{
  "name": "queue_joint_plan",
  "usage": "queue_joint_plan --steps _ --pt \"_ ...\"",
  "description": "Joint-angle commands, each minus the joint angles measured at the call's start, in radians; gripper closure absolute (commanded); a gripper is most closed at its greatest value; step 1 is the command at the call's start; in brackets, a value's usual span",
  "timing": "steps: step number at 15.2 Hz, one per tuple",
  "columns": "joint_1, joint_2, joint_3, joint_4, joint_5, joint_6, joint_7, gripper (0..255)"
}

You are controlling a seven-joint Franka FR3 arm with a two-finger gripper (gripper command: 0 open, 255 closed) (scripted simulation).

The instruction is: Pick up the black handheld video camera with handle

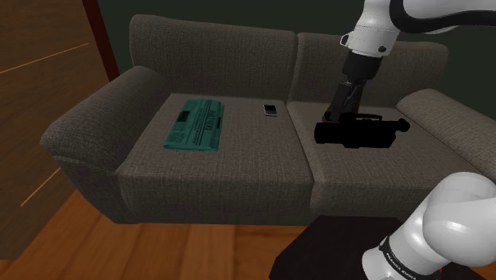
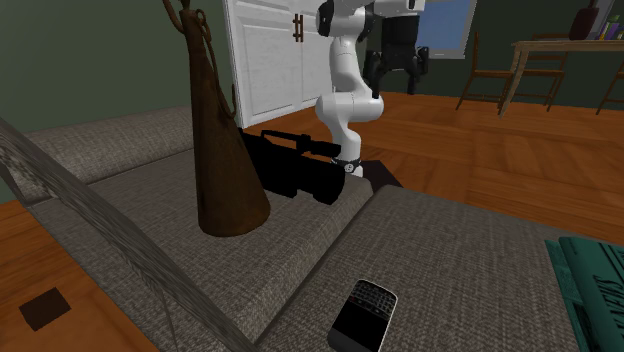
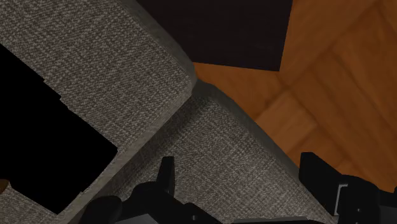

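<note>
The black video camera (image 1: 362,132) stands upright on the sofa's right seat cushion, its top handle facing up. My gripper (image 1: 340,113) hangs high above the sofa, off to the side of the camera and toward the sofa's front edge, tilted and touching nothing. In the wrist view the gripper (image 3: 242,175) is open, its fingers (image 3: 167,170) standing well apart over bare cushion fabric, with the camera (image 3: 44,140) a black mass off to one side. In the second exterior view the camera (image 2: 300,168) lies far below the gripper (image 2: 395,60).
A grey sofa (image 1: 222,167) carries a teal newspaper (image 1: 195,125) and a small phone (image 1: 270,109) on its left cushion. A tall brown cone-shaped object (image 2: 222,150) hides part of the camera. The dark stand (image 3: 216,32) and a wooden floor (image 3: 324,83) lie past the sofa's front edge.
</note>
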Motion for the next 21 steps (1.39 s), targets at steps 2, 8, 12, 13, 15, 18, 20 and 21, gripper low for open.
queue_joint_plan --steps 2,8,12,13,15,18,20,21 --pt "0.001 -0.016 -0.025 -0.017 -0.019 -0.002 -0.052 0" --pt "0.007 -0.067 -0.185 -0.077 -0.152 0.003 -0.365 0" --pt "0.013 -0.057 -0.300 -0.080 -0.244 0.024 -0.575 0" --pt "0.016 -0.049 -0.329 -0.076 -0.266 0.032 -0.627 0" --pt "0.025 -0.026 -0.389 -0.063 -0.308 0.050 -0.732 0" --pt "0.045 0.024 -0.479 -0.029 -0.361 0.083 -0.889 0" --pt "0.063 0.067 -0.540 0.001 -0.387 0.109 -0.994 0" --pt "0.075 0.091 -0.571 0.019 -0.398 0.123 -1.047 0"
